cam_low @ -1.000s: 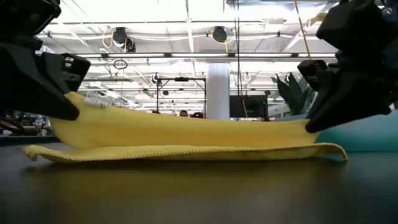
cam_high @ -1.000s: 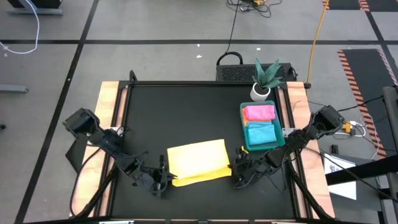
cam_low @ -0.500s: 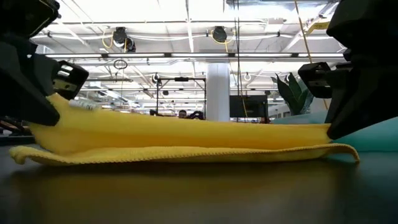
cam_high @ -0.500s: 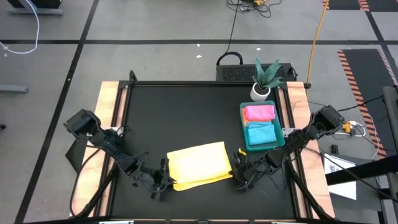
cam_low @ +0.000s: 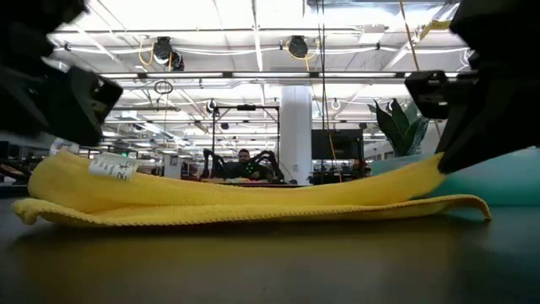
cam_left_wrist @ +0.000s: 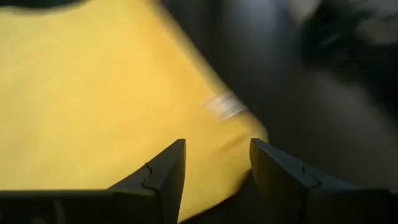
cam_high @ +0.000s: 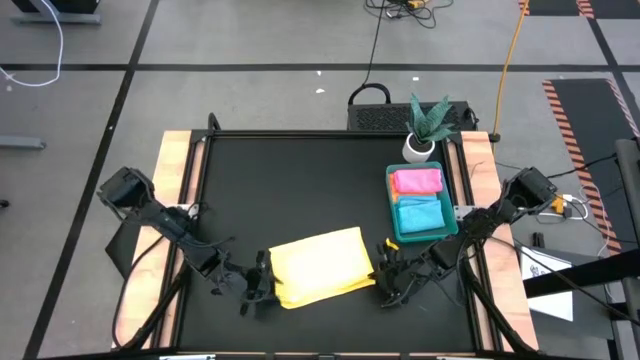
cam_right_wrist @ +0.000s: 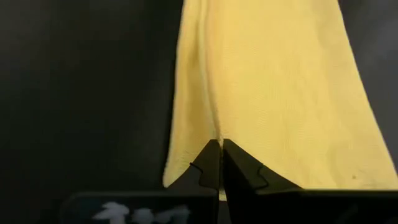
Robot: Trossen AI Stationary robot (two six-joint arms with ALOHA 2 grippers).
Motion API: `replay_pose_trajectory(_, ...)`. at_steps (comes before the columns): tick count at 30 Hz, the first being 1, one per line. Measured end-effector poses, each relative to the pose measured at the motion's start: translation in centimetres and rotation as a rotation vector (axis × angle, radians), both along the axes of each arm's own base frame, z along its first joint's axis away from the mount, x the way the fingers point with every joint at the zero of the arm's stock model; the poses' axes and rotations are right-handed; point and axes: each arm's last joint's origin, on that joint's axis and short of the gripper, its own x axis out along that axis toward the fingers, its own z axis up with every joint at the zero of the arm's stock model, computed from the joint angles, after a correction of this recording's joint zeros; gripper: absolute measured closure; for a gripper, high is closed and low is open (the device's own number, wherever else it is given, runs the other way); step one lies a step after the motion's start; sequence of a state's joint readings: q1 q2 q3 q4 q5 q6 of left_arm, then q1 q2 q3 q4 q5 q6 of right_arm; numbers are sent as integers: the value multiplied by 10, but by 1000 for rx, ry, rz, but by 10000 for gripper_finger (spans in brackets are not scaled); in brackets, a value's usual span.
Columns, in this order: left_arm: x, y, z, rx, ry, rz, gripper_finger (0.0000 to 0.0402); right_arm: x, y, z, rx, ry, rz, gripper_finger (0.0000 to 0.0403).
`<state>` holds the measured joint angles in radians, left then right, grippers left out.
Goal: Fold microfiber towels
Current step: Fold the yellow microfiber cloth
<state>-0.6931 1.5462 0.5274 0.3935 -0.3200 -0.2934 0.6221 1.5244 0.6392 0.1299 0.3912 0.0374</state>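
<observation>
A yellow microfiber towel (cam_high: 318, 265) lies folded over on the black table near its front edge, the lower layer flat on the mat (cam_low: 253, 211). My left gripper (cam_left_wrist: 217, 163) stands open just off the towel's left end, where the white label (cam_low: 114, 167) shows; its fingers touch nothing. My right gripper (cam_high: 387, 272) is shut on the towel's right end. A pink towel (cam_high: 417, 180) and a light blue towel (cam_high: 420, 214) lie folded in the green tray (cam_high: 391, 200). My right gripper pinches the right end of the yellow towel's upper layer (cam_right_wrist: 217, 132) between its two fingers, where a crease runs up to them. The fingers come from the table's right, slanting down. That end (cam_low: 426, 169) is held a little above the table, and the rest lies down.
The green tray stands at the right, close behind my right arm. A potted plant (cam_high: 428, 125) sits at the far right corner. Wooden rails (cam_high: 178, 180) border the black mat on the left and right. Bare mat lies behind the yellow towel.
My left gripper has opened and let go of the towel's left end, then drawn back a little toward the table's left. That end has dropped onto the lower layer, and the upper layer now sags. My right gripper has kept its hold on the right end.
</observation>
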Motion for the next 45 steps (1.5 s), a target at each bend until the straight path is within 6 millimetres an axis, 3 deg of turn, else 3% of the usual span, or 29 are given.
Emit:
replay_pose_trajectory(10, 13, 58, -19, 169, 209, 301, 265, -8, 8, 1, 44, 21, -7, 403)
replay_pose_trajectory(18, 22, 81, -19, 261, 212, 304, 290, -14, 6, -19, 86, 116, 3, 403)
replay_pose_trajectory(24, 27, 96, -11, 309, 191, 294, 289, -9, 8, -12, 43, 40, 50, 403)
replay_pose_trajectory(30, 26, 103, 10, 257, 125, 246, 289, -8, 10, 8, 51, -29, 59, 403)
replay_pose_trajectory(35, 26, 102, 13, 223, 119, 217, 289, -18, 14, 13, 78, -5, 59, 403)
replay_pose_trajectory(39, 26, 101, 10, 203, 131, 220, 289, -22, 19, 9, 87, 11, 68, 403)
replay_pose_trajectory(45, 28, 97, 9, 173, 120, 198, 289, -28, 14, -12, 113, 88, 28, 403)
